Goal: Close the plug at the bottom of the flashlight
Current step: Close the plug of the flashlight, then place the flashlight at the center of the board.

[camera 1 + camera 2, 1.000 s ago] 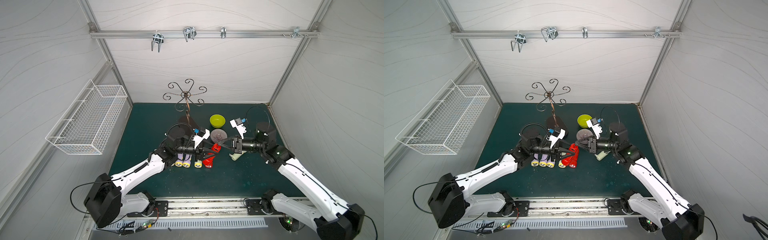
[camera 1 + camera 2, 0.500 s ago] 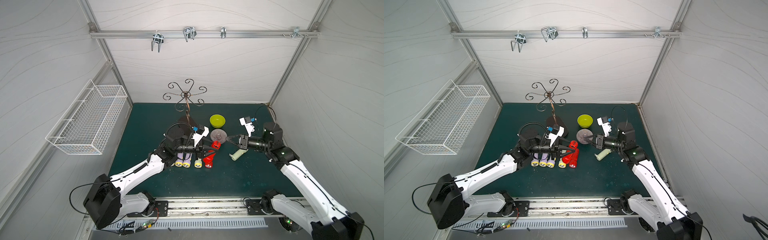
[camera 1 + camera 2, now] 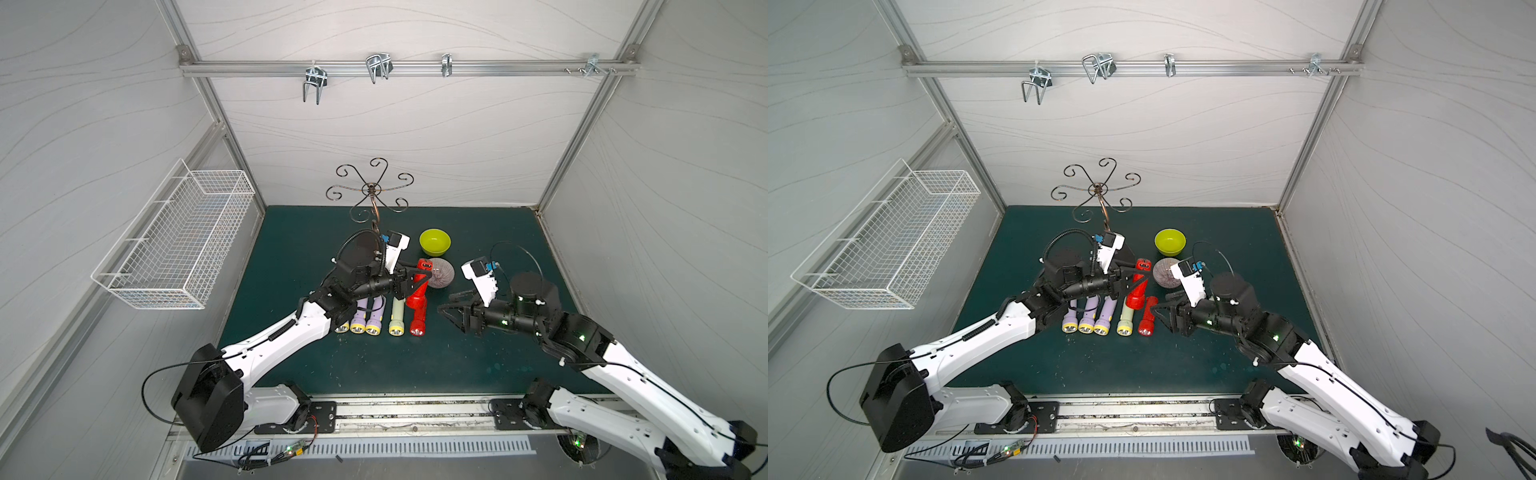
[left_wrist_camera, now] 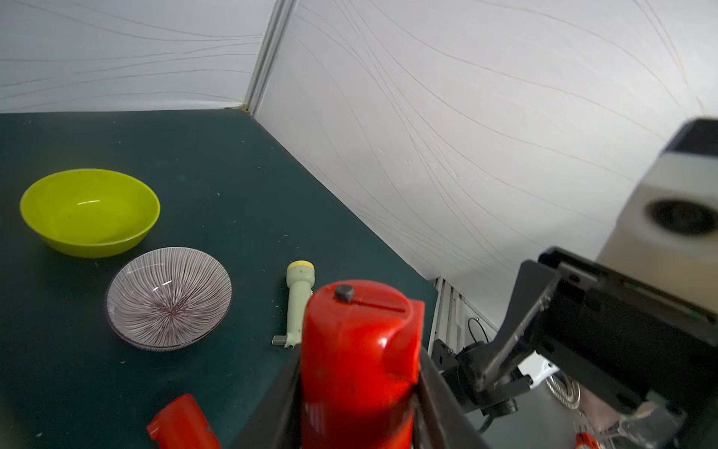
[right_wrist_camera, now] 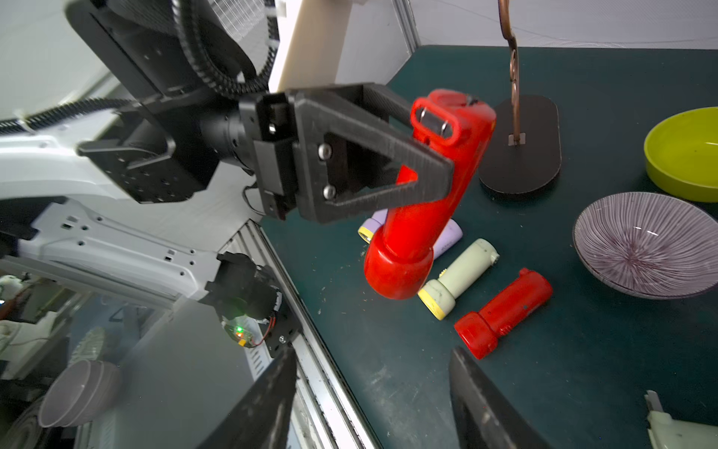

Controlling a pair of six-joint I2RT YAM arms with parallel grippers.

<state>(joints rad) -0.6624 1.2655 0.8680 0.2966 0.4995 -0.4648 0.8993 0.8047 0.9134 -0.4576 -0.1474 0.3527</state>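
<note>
My left gripper [image 3: 417,281] is shut on a red flashlight [image 3: 419,291] and holds it tilted above the mat, tail end [image 5: 447,116] raised toward the back. At that tail end the plug [image 5: 432,122] shows as metal prongs lying inside an oval recess. From the left wrist view the flashlight's tail [image 4: 359,338] sits between the two jaws. My right gripper [image 3: 446,305] hangs open to the right of the flashlight, apart from it, with nothing between its fingers [image 5: 272,388].
A second red flashlight [image 3: 1148,316], a pale green one [image 3: 1126,318] and purple ones [image 3: 1096,316] lie in a row on the mat. Another pale flashlight [image 4: 299,303] lies under my right arm. Green bowl [image 3: 435,242], striped bowl [image 3: 444,272] and wire stand [image 3: 371,189] stand behind.
My right gripper has let go at the flashlight's tail, drawn back to the right and toward the front, and opened. The left gripper keeps the red flashlight in place.
</note>
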